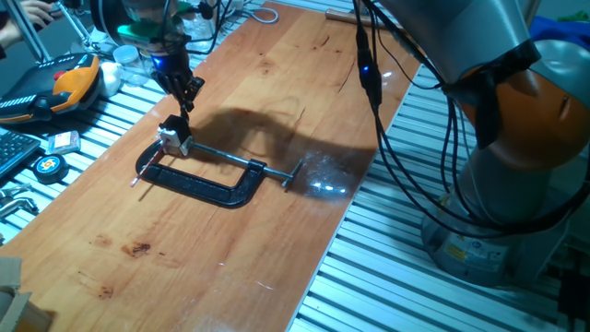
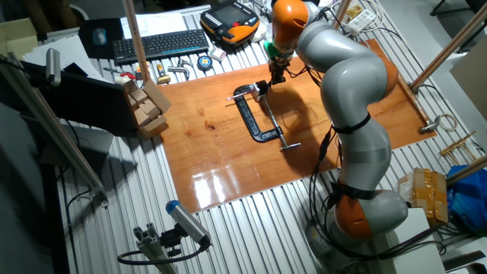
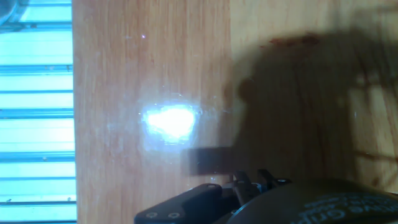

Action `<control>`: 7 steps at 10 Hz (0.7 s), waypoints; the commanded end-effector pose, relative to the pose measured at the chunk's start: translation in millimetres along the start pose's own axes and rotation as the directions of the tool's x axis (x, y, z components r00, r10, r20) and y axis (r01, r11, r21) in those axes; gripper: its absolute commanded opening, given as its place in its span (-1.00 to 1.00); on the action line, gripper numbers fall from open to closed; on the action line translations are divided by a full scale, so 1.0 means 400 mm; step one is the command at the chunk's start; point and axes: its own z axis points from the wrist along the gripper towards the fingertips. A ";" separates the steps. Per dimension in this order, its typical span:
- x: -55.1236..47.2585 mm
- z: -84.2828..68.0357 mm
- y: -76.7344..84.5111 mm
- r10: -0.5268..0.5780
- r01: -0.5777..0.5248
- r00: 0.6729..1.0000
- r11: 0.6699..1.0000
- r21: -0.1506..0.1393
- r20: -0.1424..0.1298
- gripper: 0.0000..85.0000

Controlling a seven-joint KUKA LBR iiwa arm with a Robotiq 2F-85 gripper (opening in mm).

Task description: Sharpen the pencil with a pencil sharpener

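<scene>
I see the small silvery pencil sharpener [image 1: 172,136] left of centre, touching the black clamp [image 1: 207,181]. The gripper [image 1: 188,93] hangs just above; it is nearly closed.

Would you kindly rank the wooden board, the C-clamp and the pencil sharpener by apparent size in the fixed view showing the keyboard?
1. wooden board, clearly largest.
2. C-clamp, lying on the board.
3. pencil sharpener, a tiny block at the clamp's far end, below the gripper.

one pencil sharpener [image 1: 173,136], one C-clamp [image 1: 207,182]
</scene>
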 end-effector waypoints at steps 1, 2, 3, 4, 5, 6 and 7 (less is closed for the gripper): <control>0.001 0.008 0.003 -0.002 0.002 1.000 1.000 -0.001 0.006 -1.00; 0.001 0.013 0.006 -0.002 0.002 1.000 1.000 -0.003 0.006 -1.00; 0.002 0.014 0.008 -0.002 0.002 1.000 1.000 -0.003 0.006 -1.00; 0.003 0.011 0.011 -0.002 0.002 1.000 1.000 -0.001 0.009 -1.00; 0.003 0.009 0.013 -0.002 0.002 1.000 1.000 -0.001 0.011 -1.00; 0.004 0.010 0.014 -0.006 0.006 1.000 1.000 -0.006 0.008 -1.00; 0.005 0.012 0.016 -0.009 0.010 1.000 1.000 -0.006 0.008 -1.00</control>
